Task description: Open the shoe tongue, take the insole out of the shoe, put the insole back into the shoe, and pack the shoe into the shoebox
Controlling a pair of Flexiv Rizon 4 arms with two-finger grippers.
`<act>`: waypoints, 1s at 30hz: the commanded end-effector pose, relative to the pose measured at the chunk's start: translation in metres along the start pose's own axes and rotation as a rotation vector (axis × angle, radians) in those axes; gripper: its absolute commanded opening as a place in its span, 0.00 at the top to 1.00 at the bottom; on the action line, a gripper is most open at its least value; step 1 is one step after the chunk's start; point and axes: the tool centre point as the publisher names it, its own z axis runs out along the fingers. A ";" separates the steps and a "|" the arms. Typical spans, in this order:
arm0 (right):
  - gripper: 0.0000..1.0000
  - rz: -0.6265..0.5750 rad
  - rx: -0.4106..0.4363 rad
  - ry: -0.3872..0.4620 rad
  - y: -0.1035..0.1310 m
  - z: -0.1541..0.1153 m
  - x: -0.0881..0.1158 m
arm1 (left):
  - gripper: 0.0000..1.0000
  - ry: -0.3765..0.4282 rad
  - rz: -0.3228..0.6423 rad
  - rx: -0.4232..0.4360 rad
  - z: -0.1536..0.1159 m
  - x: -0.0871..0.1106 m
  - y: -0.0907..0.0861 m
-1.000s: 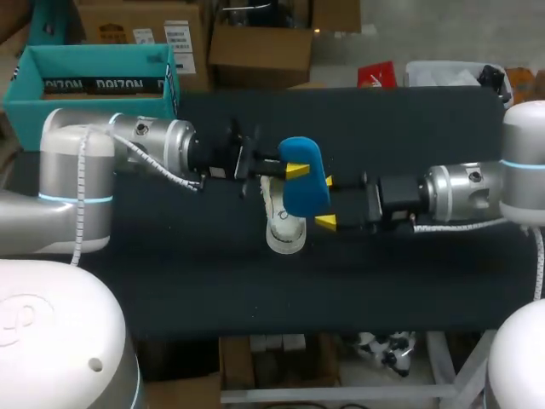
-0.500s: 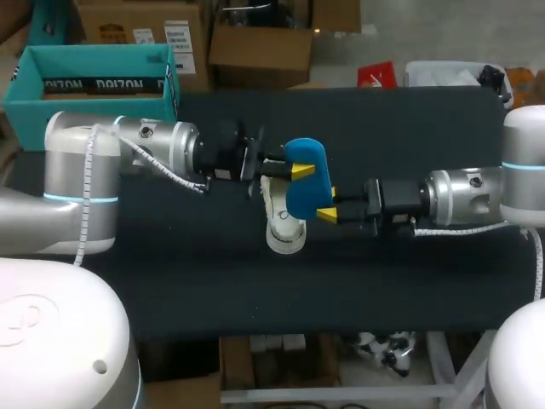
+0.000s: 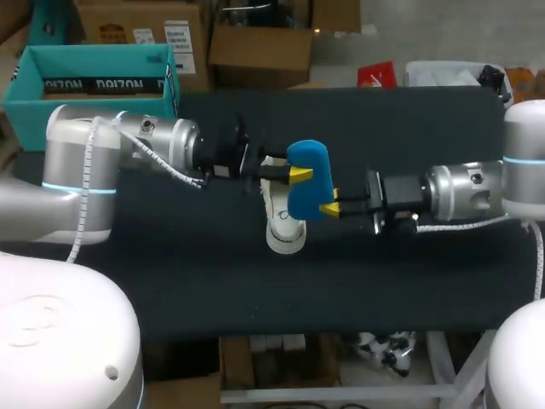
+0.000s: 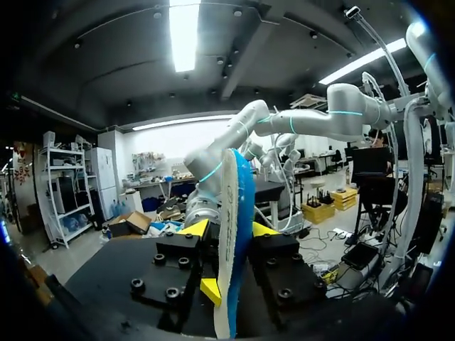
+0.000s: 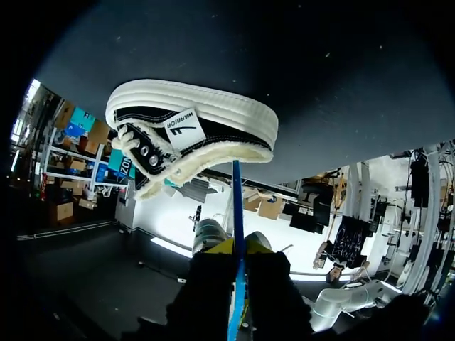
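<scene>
We judge the task roughly half done. The blue insole [image 3: 308, 183] is out of the shoe [image 3: 281, 226] and is held in the air over the middle of the counter [image 3: 213, 281], directly above the shoe. So the tongue-opening and the removal look finished to us. The left fingers [image 3: 298, 173] are opening around the insole's end nearer the far edge. The left wrist view shows it edge-on, with a yellow tip on either side and a gap at the pale face. The right fingers [image 3: 330, 207] are closed on its other end, and the right wrist view shows the thin blue edge pinched between them. In that view the shoe lies ahead of the right fingers with its opening and laces towards them, apart from the insole. Two steps remain: sliding the insole back into the shoe and packing the shoe away. The teal shoebox [image 3: 94, 72] sits open by the counter's far left corner, well apart from the shoe. We cannot tell whether it rests on the counter or just past its edge. Nothing is in it that we can see.
</scene>
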 end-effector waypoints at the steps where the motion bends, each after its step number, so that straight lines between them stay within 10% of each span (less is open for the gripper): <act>1: 1.00 -0.021 0.030 -0.023 0.006 -0.008 0.001 | 0.00 0.124 -0.035 -0.014 -0.023 -0.013 0.003; 13: 1.00 -0.088 0.044 -0.108 0.004 0.003 -0.014 | 0.00 0.624 -0.107 -0.209 -0.061 -0.023 0.032; 24: 1.00 -0.114 0.064 -0.126 -0.005 0.019 -0.034 | 0.00 0.878 -0.147 -0.401 -0.076 -0.048 0.053; 30: 1.00 -0.130 0.072 -0.136 -0.009 0.026 -0.039 | 0.00 0.882 -0.188 -0.415 -0.079 -0.059 0.056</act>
